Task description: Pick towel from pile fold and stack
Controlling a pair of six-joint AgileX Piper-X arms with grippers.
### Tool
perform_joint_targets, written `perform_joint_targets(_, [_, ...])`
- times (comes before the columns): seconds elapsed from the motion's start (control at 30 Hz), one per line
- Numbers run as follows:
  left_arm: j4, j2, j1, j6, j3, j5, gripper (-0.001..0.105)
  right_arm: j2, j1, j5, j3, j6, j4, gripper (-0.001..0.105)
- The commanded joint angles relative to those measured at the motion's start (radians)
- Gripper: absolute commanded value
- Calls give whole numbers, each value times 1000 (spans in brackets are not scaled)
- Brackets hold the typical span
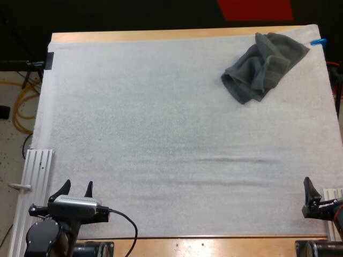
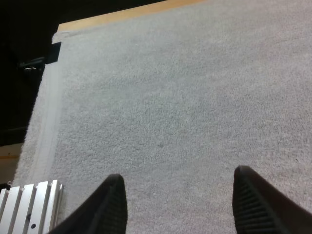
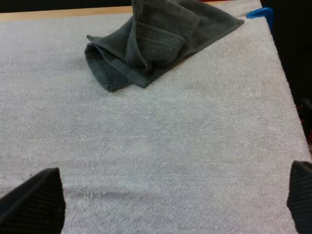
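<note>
Soft, even light falls from above on my white mat (image 1: 161, 134), which looks bright and flat. In the upper right of the high view the towel (image 1: 264, 65) casts a thin, faint shadow, and its folds are dark. Beyond the table (image 1: 161, 36), along the top, all is black but for a red patch.

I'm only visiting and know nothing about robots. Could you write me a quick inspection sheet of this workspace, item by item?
Surface: white mat on a wooden table, faintly rippled towards the near side.
Job's things: one crumpled dark grey-green towel at the mat's far right corner.
Clutter: nothing seen.
Grippers: left gripper open over bare mat at the near left; right gripper open at the near right, facing the towel, well clear of it.
Cables: yellow cable on the floor left of the table.
Surroundings: ribbed metal rail beside the mat's near left edge.
</note>
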Motion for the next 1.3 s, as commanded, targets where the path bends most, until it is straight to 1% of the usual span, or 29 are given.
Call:
perform_joint_targets(0.0, [-12, -138, -2, -13, -3, -3, 47, -40, 2, -2, -8, -3, -2, 90])
perform_joint_targets(0.23, [-16, -138, -2, -13, 3, 3, 47, -40, 2, -2, -8, -3, -2, 90])
perform_joint_targets(0.27, [-33, -138, -2, -10, 11, 28, 47, -40, 2, -2, -8, -3, -2, 90])
perform_joint_targets(0.3, [-47, -135, -2, 0, 19, 70, 47, -40, 2, -2, -8, -3, -2, 90])
perform_joint_targets(0.37, [-60, -129, -2, 12, 25, 119, 47, -40, 2, -2, -8, -3, -2, 90])
perform_joint_targets(0.47, [-61, -115, -2, 12, 25, 142, 48, -40, 2, -2, -8, -3, -2, 90])
perform_joint_targets(0.53, [-61, -107, -2, 12, 25, 148, 50, -40, 2, -2, -8, -3, -2, 90])
perform_joint_targets(0.7, [-61, -103, -2, 12, 25, 150, 69, -40, 2, -2, -8, -3, -2, 90])
perform_joint_targets(0.73, [-61, -103, -2, 12, 25, 150, 71, -40, 2, -2, -8, -3, -2, 90])
perform_joint_targets(0.87, [-61, -103, -2, 12, 25, 150, 72, -40, 2, -2, -8, 1, -2, 90])
perform_joint_targets(1.0, [-76, -103, -2, 2, 32, 157, 72, -38, 2, 53, -8, 36, -9, 90])
perform_joint_targets(1.27, [-84, -103, -2, -21, 37, 157, 72, -35, 2, 53, -8, 36, -24, 90])
